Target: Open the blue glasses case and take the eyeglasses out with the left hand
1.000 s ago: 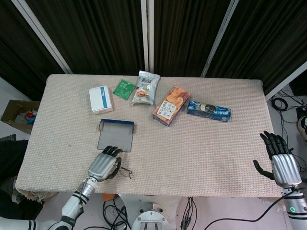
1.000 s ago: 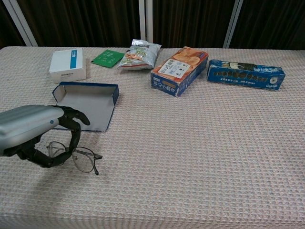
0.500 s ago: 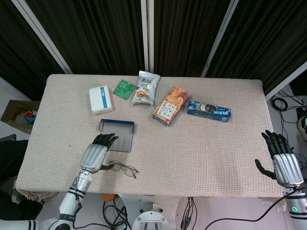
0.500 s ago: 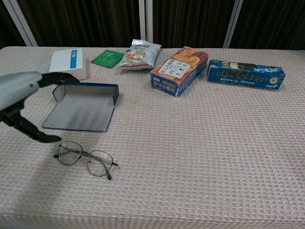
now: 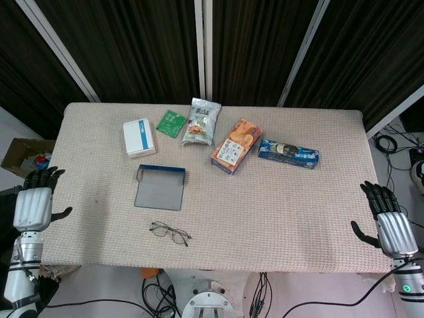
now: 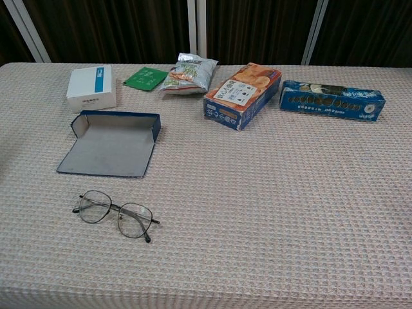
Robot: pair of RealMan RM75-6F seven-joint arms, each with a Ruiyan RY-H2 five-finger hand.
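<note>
The blue glasses case (image 5: 159, 187) (image 6: 111, 143) lies unfolded flat on the table, grey lining up. The thin-framed eyeglasses (image 5: 170, 232) (image 6: 116, 215) lie on the cloth just in front of the case, touched by nothing. My left hand (image 5: 33, 206) hangs off the table's left edge, fingers spread and empty, far from the glasses. My right hand (image 5: 389, 222) is open past the table's front right corner. Neither hand shows in the chest view.
Along the back sit a white box (image 5: 138, 137), a green packet (image 5: 171, 122), a snack bag (image 5: 201, 121), an orange biscuit box (image 5: 236, 145) and a blue cookie box (image 5: 288, 153). A cardboard box (image 5: 23, 161) stands on the floor at left.
My left hand let go of the eyeglasses, leaving them on the cloth, and drew back left off the table edge. The right hand stayed put.
</note>
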